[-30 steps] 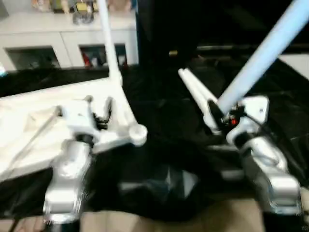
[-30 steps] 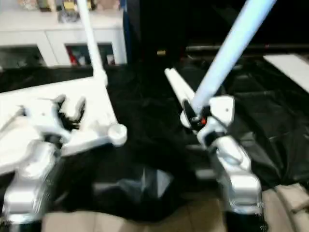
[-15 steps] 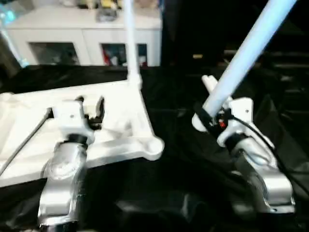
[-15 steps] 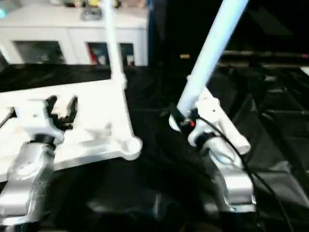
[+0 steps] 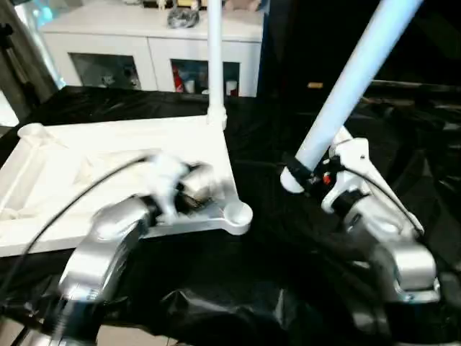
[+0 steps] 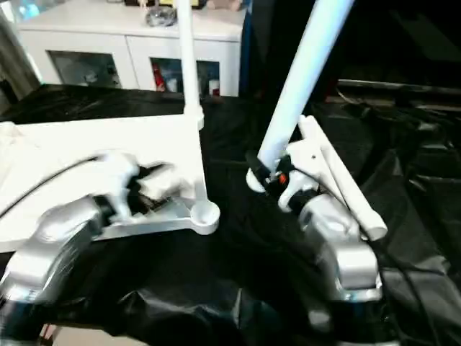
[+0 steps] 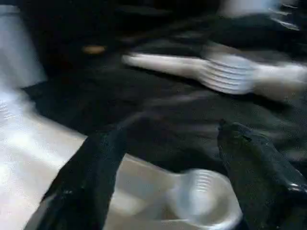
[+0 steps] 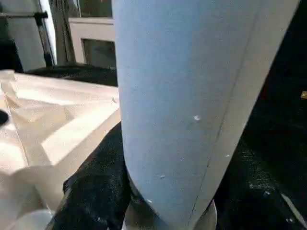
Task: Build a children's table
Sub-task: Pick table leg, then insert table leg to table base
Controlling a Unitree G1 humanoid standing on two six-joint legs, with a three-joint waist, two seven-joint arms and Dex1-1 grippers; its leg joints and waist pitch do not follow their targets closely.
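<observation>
In your left eye view, the table top (image 5: 108,180) lies upside down on the black-covered bench (image 5: 252,281), ribbed underside up. One leg (image 5: 215,58) stands upright in the far corner socket. Your left hand (image 5: 189,189) hovers over the near edge of the top, just beside the empty near corner socket (image 5: 236,216); it is blurred here. Your right hand (image 5: 311,175) is clamped near the lower end of a second leg (image 5: 353,79), which slants up and away from it. A white cabinet (image 5: 151,50) stands behind the bench.

In your right eye view, another loose leg (image 6: 338,180) lies on the black cover just behind your right hand, running toward your forearm.

In your left wrist view, your left hand's two black fingers (image 7: 86,182) stand well apart with nothing between them. The empty corner socket (image 7: 204,201) sits just beyond and between them, and more loose legs (image 7: 216,74) lie farther off on the cover.

In your right wrist view, your right hand's fingers (image 8: 98,182) grip the held leg (image 8: 192,96) on both sides, and the table top (image 8: 53,129) lies off to one side.
</observation>
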